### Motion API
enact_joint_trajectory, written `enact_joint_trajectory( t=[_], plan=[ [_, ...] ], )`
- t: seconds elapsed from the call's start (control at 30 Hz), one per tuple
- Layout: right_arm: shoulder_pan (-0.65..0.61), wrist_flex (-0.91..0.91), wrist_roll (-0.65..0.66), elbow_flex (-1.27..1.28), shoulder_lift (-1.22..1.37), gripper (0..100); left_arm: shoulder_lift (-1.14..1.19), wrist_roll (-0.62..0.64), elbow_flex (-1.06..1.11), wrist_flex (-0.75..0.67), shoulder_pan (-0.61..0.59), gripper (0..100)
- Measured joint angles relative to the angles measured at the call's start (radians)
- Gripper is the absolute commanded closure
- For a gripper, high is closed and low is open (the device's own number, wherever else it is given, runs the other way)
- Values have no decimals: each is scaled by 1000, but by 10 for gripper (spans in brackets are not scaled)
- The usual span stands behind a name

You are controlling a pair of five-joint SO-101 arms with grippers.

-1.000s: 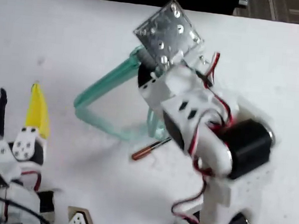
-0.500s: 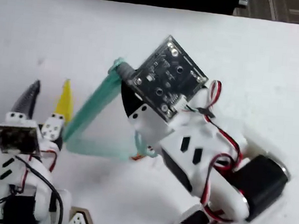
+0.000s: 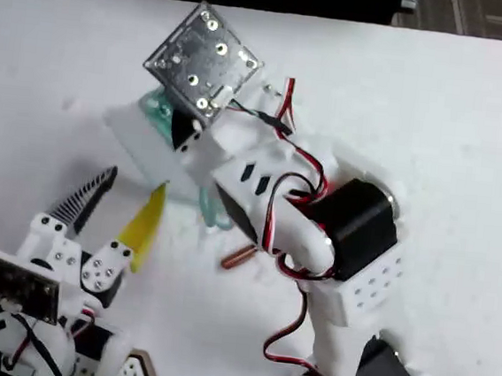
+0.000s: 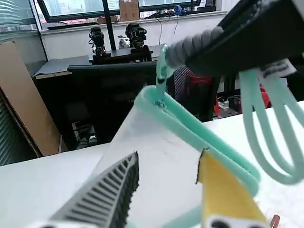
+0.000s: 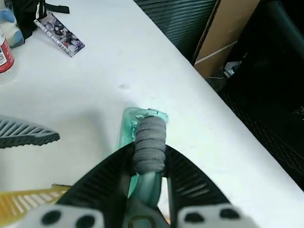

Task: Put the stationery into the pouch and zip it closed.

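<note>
Gripping the pouch [image 3: 131, 136] at the grey-wrapped part of its strap loop, the right gripper [image 5: 148, 154] is found clenched. The left gripper [image 3: 131, 196] is held released just beside it.

No legible text, number or sign found. Print on the tag [image 4: 275, 71] at the pouch [image 4: 156, 147] loop is too small to read. Markings on the circuit board [image 3: 203, 59], eleven o'clock in the high view, are illegible.
</note>
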Motion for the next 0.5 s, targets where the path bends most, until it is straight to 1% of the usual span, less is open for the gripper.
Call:
enact_joint_trajectory(
  t=[0.1,0.17,0.3,0.5],
  plan=[
    [-6,66,2,2,2,981,0,0,23,-6,3,778],
    [-15,75,2,26,2,981,0,0,54,-34,3,778],
    [-25,75,2,130,-23,981,0,0,104,-84,3,778],
    [-46,75,2,299,-71,981,0,0,115,-86,3,775]
  ],
)
